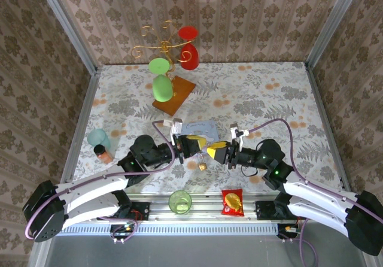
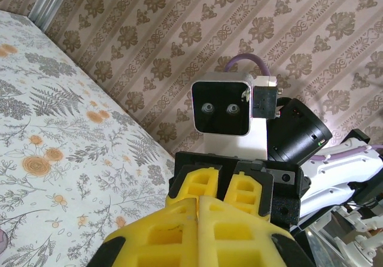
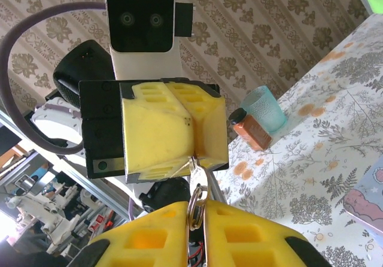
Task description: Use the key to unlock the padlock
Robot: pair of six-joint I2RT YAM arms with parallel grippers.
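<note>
My two grippers meet tip to tip above the near middle of the table. The left gripper (image 1: 202, 142) (image 3: 192, 154) is shut, and its yellow fingertips pinch the blade end of the slender silvery key (image 3: 197, 172). The right gripper (image 1: 215, 151) (image 3: 197, 210) is part open around the key's head and its metal ring (image 3: 194, 202). In the left wrist view the left gripper (image 2: 199, 200) faces the right gripper's fingers (image 2: 208, 180), and the key is hidden at the seam. A tiny brass padlock (image 1: 203, 166) shows just below the grippers; I cannot tell if it rests on the table or hangs.
A blue tin (image 1: 200, 128) lies just behind the grippers. A teal cup (image 1: 98, 138) (image 3: 264, 108) and an orange spice bottle (image 1: 103, 153) (image 3: 251, 130) stand at the left. A green glass (image 1: 179, 202) and a red snack packet (image 1: 231, 202) sit at the near edge. A gold cup stand (image 1: 173, 95) is at the back.
</note>
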